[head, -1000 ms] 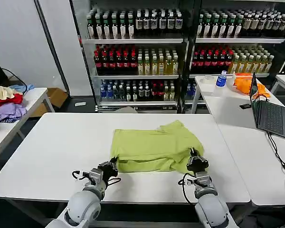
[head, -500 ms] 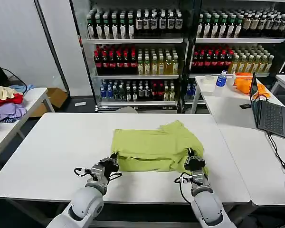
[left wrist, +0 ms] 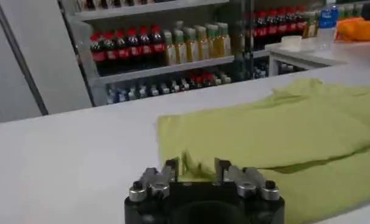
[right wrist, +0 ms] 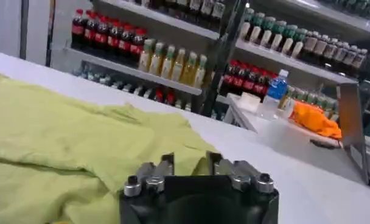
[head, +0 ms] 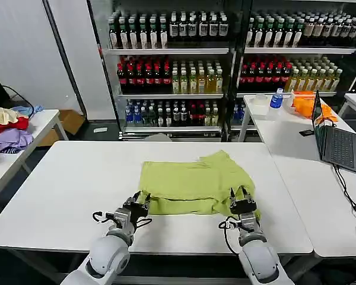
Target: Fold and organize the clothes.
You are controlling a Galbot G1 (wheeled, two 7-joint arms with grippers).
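At near table edge, both grippers low, left gripper (head: 140,202) and right gripper (head: 240,196) jaws parted, T-shirt (head: 193,180) hem between.

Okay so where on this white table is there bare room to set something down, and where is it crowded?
The white table is bare left of the T-shirt, and along the far edge behind it. A narrower strip lies right of the shirt. The near edge is crowded: the left gripper and right gripper, both open, sit at the shirt's near corners.

bare white table (head: 71,190) left and right of T-shirt (head: 193,181), laptop (head: 338,145) far right
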